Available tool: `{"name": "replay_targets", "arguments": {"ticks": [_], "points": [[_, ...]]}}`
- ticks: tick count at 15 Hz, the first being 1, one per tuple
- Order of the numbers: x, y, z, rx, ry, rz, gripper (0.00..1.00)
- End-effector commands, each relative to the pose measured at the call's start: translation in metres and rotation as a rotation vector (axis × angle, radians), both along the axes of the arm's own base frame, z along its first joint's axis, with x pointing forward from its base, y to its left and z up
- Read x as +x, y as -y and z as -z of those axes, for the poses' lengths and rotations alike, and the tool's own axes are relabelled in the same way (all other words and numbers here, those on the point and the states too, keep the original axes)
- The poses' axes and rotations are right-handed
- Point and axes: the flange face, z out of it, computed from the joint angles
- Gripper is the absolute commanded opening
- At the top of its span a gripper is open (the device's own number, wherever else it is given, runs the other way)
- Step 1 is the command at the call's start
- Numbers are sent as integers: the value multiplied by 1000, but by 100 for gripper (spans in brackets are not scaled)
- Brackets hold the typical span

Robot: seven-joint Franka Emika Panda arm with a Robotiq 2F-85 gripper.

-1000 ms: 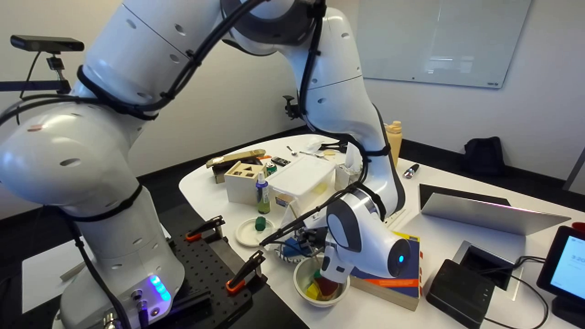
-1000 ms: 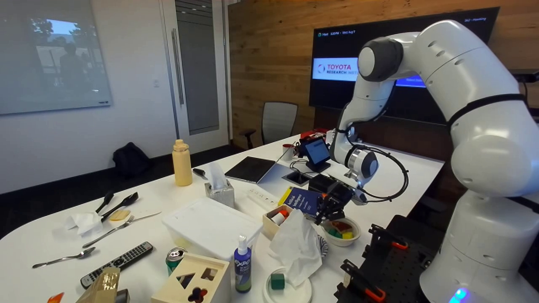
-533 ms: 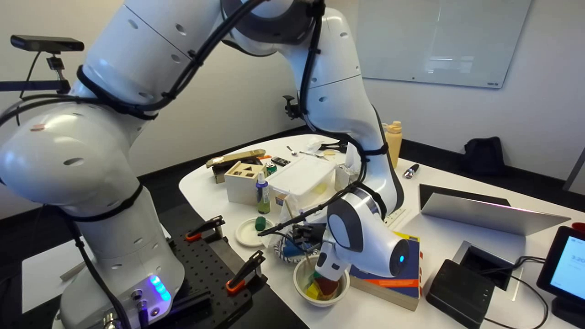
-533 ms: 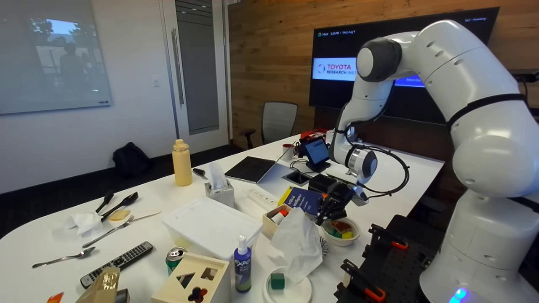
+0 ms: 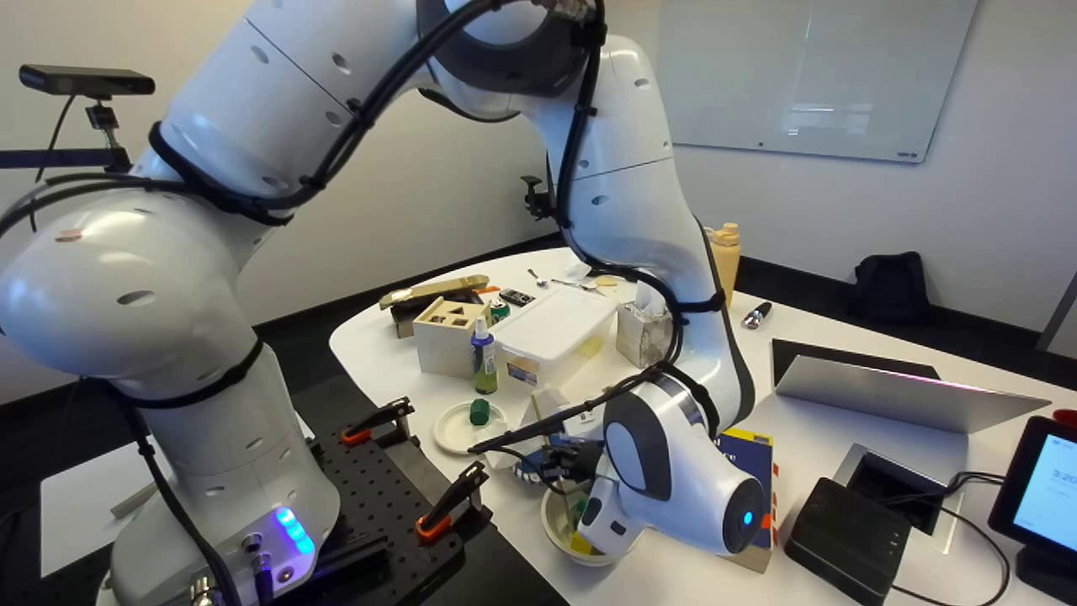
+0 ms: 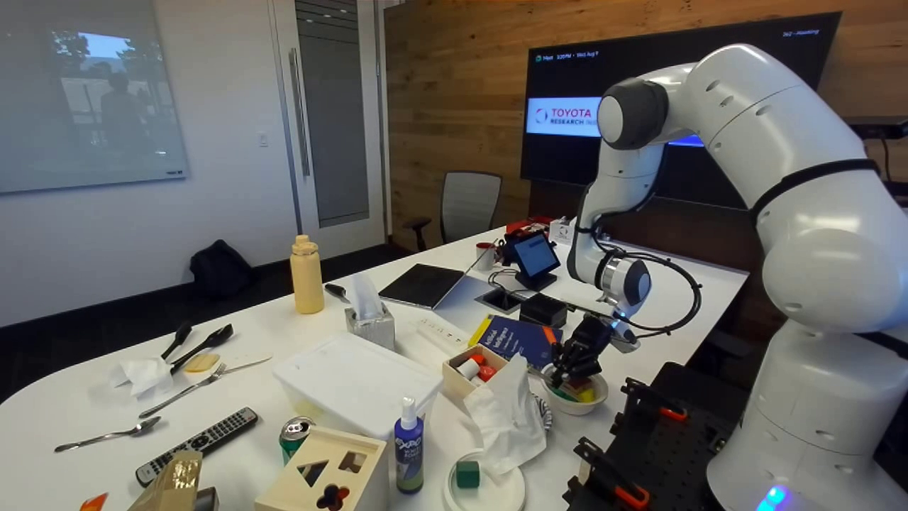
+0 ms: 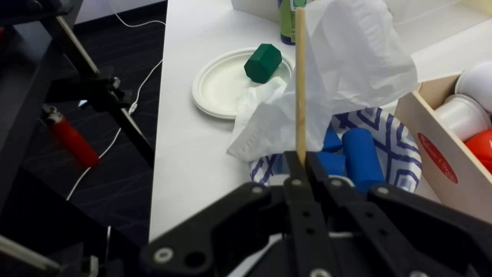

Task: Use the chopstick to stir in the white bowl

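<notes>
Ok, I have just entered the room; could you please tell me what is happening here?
A robot arm has its tool closed on a chopstick, apparently for stirring. In both exterior views the tool appears at the edge of a white bowl, where green and yellow pieces show. The chopstick's lower end is not clearly visible, so I cannot say if it touches them. Nearby, a green hexagonal block lies on a white plate.

Tan chopstick (image 7: pixel 300 80), clamped, white bowl (image 6: pixel 577 409), upright
</notes>
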Motion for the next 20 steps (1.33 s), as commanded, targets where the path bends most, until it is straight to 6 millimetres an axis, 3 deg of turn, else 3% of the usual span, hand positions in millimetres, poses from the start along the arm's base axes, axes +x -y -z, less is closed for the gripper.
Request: {"name": "replay_targets", "arguments": {"ticks": [1, 7, 13, 16, 20], "points": [[5, 9, -4, -56, 13, 35, 1], [24, 12, -13, -200, 66, 27, 1], [40, -10, -9, -96, 164, 2, 1], [40, -19, -11, -25, 160, -15, 1], [30, -17, -13, -8, 107, -13, 1]]}}
